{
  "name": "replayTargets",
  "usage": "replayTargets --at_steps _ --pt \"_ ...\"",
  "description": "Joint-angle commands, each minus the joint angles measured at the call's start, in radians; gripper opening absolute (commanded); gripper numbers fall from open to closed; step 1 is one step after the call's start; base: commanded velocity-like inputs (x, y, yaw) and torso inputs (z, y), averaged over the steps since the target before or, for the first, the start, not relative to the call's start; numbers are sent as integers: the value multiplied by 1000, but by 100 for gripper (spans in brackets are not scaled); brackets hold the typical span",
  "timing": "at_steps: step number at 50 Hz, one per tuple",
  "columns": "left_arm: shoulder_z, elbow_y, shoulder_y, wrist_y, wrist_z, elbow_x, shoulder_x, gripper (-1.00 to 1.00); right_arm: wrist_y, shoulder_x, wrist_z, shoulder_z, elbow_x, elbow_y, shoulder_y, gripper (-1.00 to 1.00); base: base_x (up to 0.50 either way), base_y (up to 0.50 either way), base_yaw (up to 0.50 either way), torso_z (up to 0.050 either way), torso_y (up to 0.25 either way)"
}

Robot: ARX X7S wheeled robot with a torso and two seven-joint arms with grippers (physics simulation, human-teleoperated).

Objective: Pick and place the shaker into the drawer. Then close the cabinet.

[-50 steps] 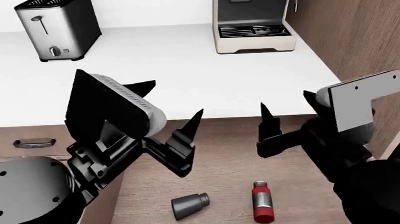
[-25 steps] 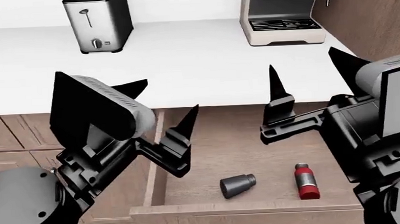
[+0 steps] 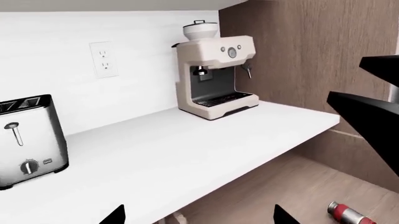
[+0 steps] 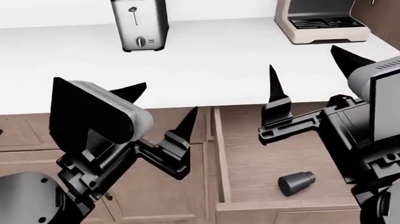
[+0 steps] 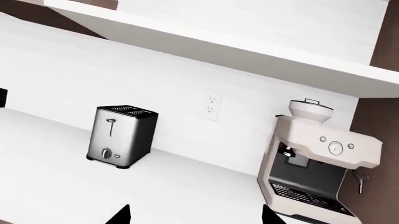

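Note:
The drawer (image 4: 219,156) of light brown wood stands pulled out below the counter, at the right of the head view. The red shaker (image 3: 346,215) with its silvery cap lies on its side on the drawer floor (image 3: 293,186), seen in the left wrist view; in the head view my right arm hides it. A dark grey cylinder (image 4: 296,182) lies in the drawer too. My left gripper (image 4: 168,100) is open and empty, left of the drawer. My right gripper (image 4: 304,62) is open and empty above the drawer's back.
A white counter (image 4: 198,61) carries a steel toaster (image 4: 140,21) and a cream coffee machine (image 4: 324,13). Closed wooden cabinet fronts (image 4: 156,185) lie left of the drawer. A tall wooden wall (image 3: 299,46) stands beside the coffee machine.
The head view has swung left, so the drawer and counter items sit further right. The red shaker has passed behind my right arm. Both grippers stay open.

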Motion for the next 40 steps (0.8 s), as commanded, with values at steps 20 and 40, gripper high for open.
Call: replayTargets --at_steps 20,40 --pt "-3 10 16 12 -1 2 0 100 34 -9 40 -60 -18 -5 26 100 -144 495 0 0 0" --pt "9 2 45 22 11 36 13 100 19 -3 20 -83 -66 -6 -3 100 -179 493 0 0 0"
